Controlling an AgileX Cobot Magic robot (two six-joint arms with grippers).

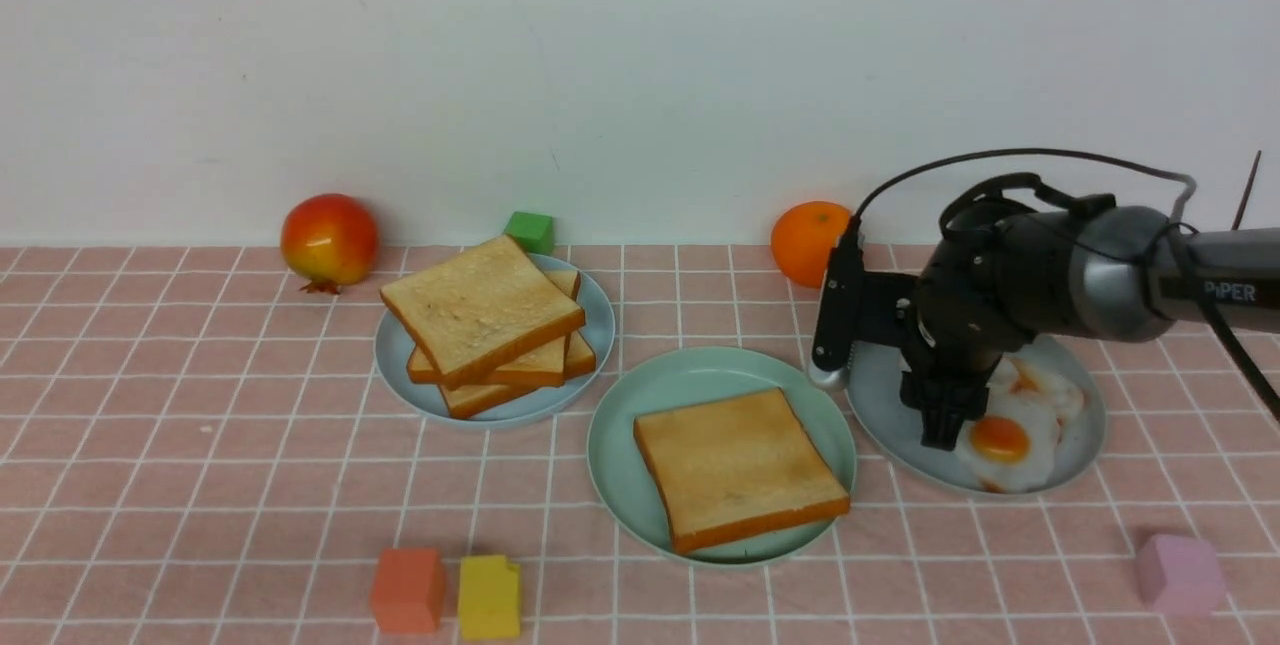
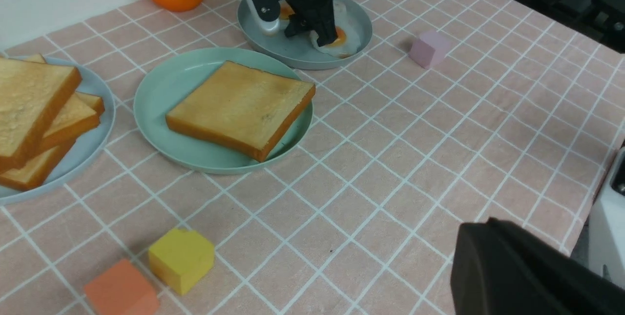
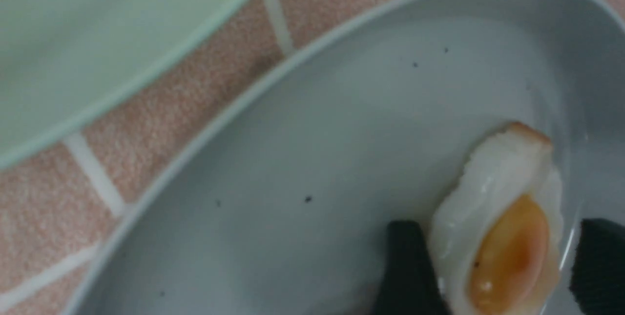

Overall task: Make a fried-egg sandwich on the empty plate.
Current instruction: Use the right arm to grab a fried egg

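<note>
Soft, even light fills the front view, leaving faint shadows under the mint-green plate (image 1: 640, 515). The right wrist view is dimmer and blurred, the dark fingertips (image 3: 410, 266) at its lower right out of focus.

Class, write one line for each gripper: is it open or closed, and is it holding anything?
Left gripper: closed, nothing seen in it.
Right gripper: open around a fried egg, not gripping it.

tiled surface (image 1: 270, 445): dusty pink, pale grid lines. plate under single toast (image 1: 640, 385): mint green. toast on it (image 1: 740, 465): golden, orange-brown crust. fried egg (image 1: 1030, 435): white, orange yolk. pomegranate (image 1: 330, 240): red and yellow. small block (image 1: 1181, 575): lilac.
</note>
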